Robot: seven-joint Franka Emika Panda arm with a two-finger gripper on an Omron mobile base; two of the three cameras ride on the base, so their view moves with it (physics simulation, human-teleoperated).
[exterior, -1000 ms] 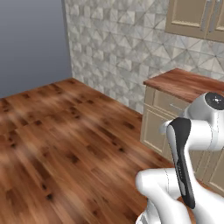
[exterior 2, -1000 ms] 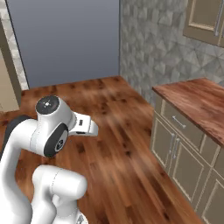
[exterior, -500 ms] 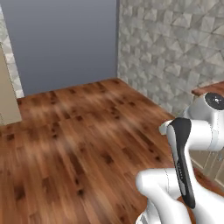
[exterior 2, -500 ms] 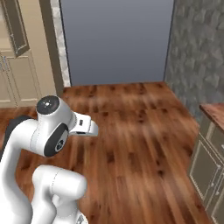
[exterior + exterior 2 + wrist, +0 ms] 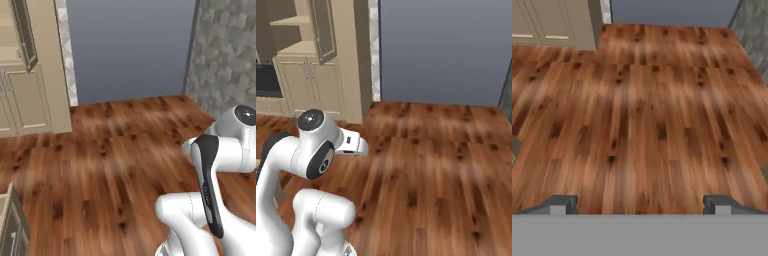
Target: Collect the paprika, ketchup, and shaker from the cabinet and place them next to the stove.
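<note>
Facing wooden floor [image 5: 642, 115] from hand view, gripper [image 5: 641, 204] jaws spread wide apart, holding nothing. Beige cabinet [image 5: 311, 75] stands at far left in both base views, open shelves above, closed lower doors below, beside grey-blue wall [image 5: 130, 47]. Shelf contents too unclear to tell. White arm [image 5: 220, 170] folded low over floor.

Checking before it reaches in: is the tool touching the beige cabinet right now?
Apart. The hand view shows the open tool over bare wooden floor, with the cabinet far across it.
</note>
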